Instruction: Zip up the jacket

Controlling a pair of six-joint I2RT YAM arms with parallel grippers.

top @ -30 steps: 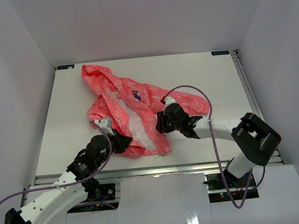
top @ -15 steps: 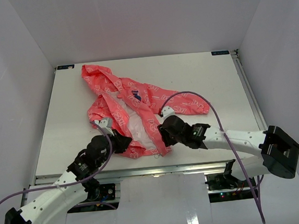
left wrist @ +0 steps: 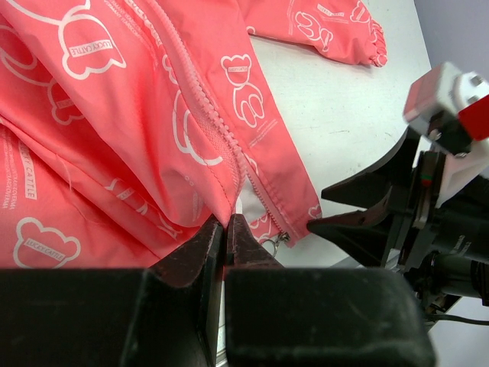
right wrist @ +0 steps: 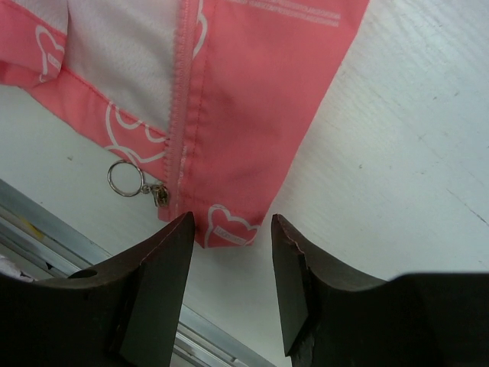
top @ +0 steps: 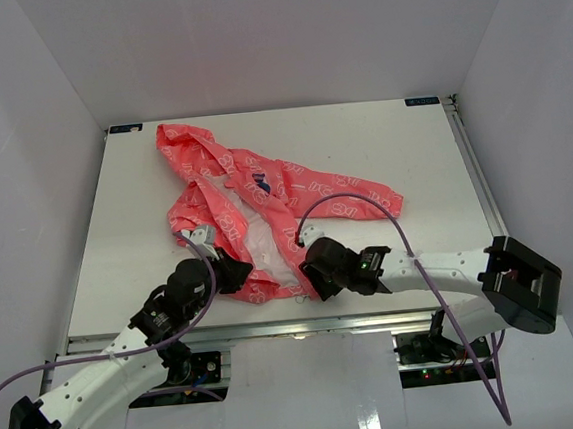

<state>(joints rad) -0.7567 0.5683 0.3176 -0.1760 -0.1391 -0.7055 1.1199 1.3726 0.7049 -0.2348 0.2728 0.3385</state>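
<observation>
The jacket [top: 256, 212] is spread unzipped on the left-centre part of the tabletop [top: 391, 145]. Its hood is turned toward the far left corner, one sleeve is stretched out to the right, and the hem lies close to the near edge. The pale lining is exposed between the two front panels.

At the bottom of one zip edge a small metal ring pull [right wrist: 124, 178] is seen resting on the tabletop. The same corner is seen from the left wrist, just past the fingertips there.

The left claw [left wrist: 225, 229] is pinched together on a fold of the jacket's fabric near the hem, with almost no gap left between its fingers. The left arm [top: 109, 366] is stretched low and diagonally from its base toward that spot.

The right claw [right wrist: 233, 229] is held partly open and nothing is gripped in it. The lower corner of the right-hand front panel is framed between its fingers, beside the ring. The right arm [top: 452, 265] is bent at an elbow far to the right, and its forearm is laid leftward along the near edge.
</observation>
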